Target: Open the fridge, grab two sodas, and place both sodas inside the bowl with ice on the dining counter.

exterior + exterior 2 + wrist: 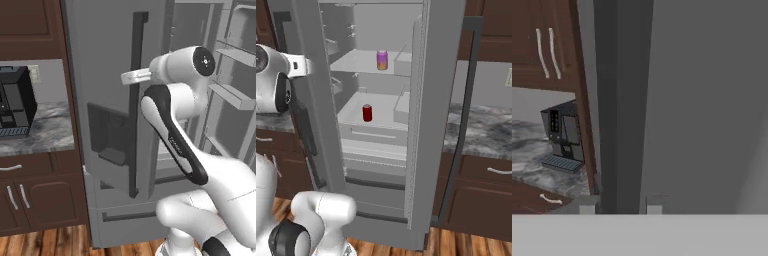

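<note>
Hand view shows my pincer [621, 206] around the handle [624, 100], fingers not yet squeezed, ready to swing the fridge [431, 125] door wider; cans [367, 113] wait inside.

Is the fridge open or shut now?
Open: the fridge doors stand swung out, showing the shelves with the red soda and the purple soda upright inside.

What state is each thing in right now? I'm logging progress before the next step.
fridge: both doors swung open, drawers below shut.
red soda: upright on the lower shelf, untouched.
purple soda: upright on the upper shelf, untouched.
gripper: open, fingers either side of the left door's dark handle.
coffee machine: standing on the wall counter, left of the fridge.
cabinet doors: shut.
</note>
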